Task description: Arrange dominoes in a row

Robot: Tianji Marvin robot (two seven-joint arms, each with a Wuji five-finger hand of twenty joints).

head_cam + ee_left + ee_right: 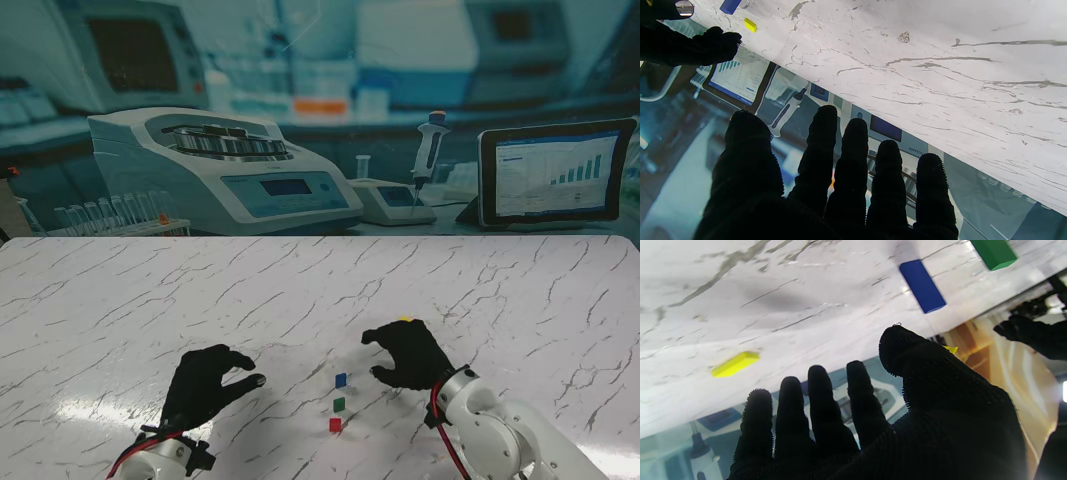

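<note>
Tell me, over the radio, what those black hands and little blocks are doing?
Left robot hand open, empty. Right robot hand open over yellow domino, which lies flat. Blue, green, red dominoes in line. Nothing in the way.

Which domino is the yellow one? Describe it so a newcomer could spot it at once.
On the white marble-patterned table, find the robot's black-gloved right hand. The small yellow domino block lies flat just beyond its fingers, farther from me. Unlike the blue domino, green domino and red domino, it sits outside their line.
</note>
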